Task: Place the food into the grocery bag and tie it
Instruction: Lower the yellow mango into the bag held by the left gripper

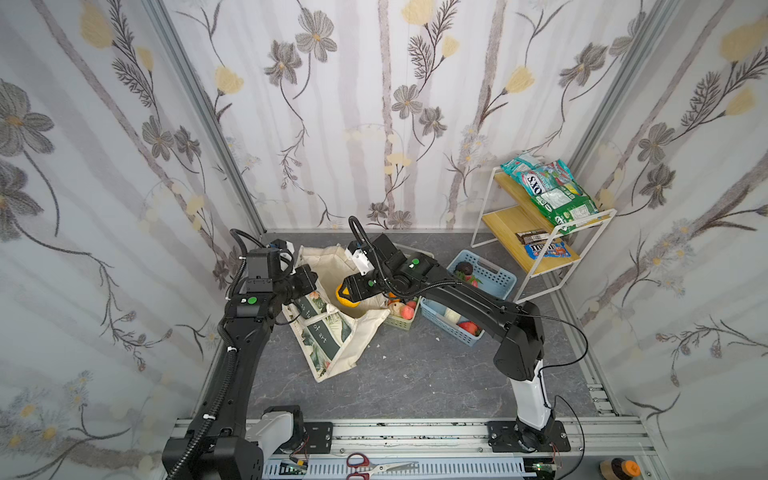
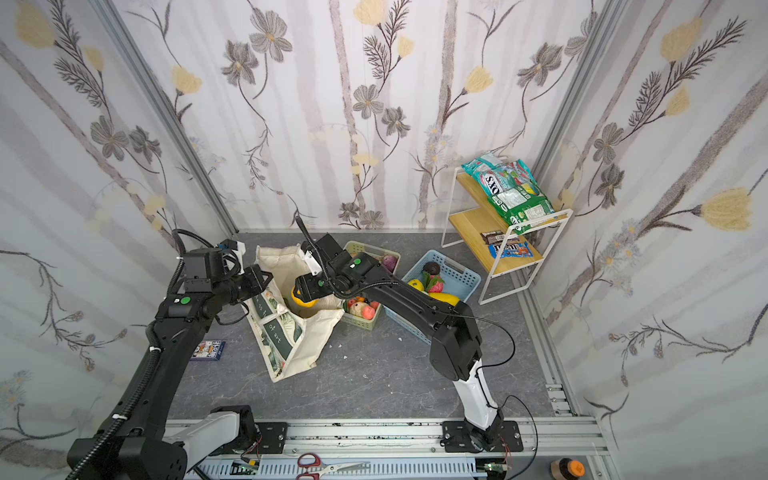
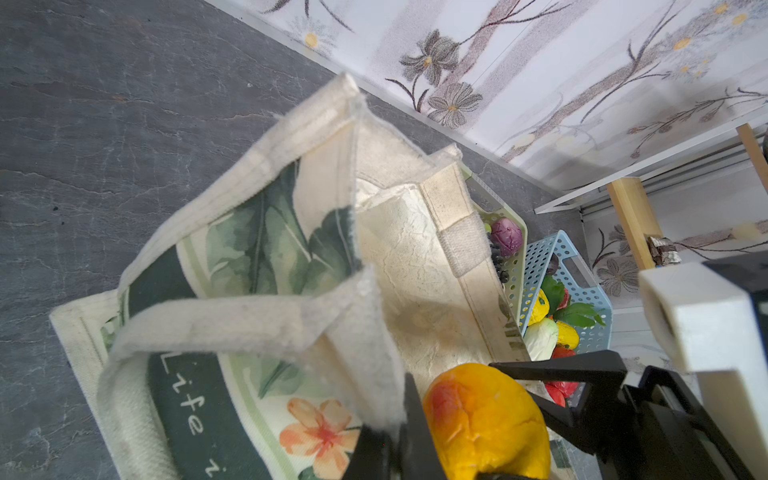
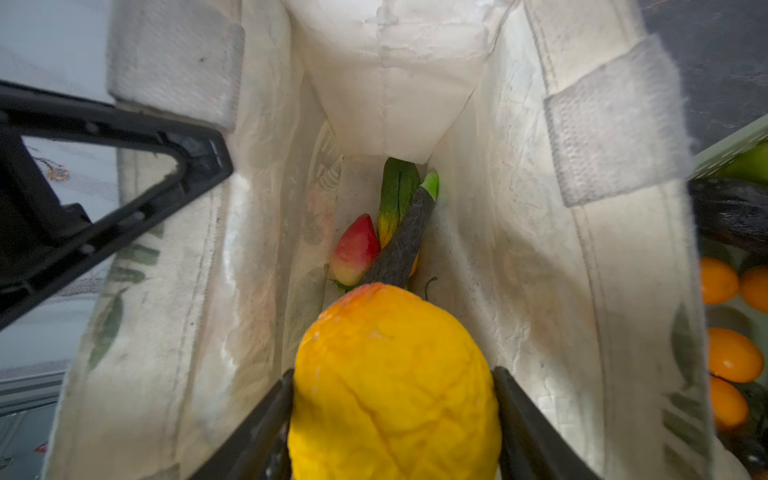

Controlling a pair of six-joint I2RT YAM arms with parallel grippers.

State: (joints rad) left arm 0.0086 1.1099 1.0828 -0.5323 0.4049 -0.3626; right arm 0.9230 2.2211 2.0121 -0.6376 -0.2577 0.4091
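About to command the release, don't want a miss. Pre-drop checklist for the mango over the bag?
1. Right pincer clamped on mango: ok.
2. Left pincer shut on grocery bag rim, mouth open: ok.
3. Mango over the opening, bag walls on both sides: ok.
4. Room inside beside the food at the bottom: ok.
5. Bag would stand unaided: cannot tell.

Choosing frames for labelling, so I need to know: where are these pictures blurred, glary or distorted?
Right wrist view: the grocery bag is soft at its rim, while the yellow-orange fruit is sharper. Left wrist view: the near handle is blurred, with a bright patch inside the bag. Both top views: wide-angle bowing of the corner posts, even light.
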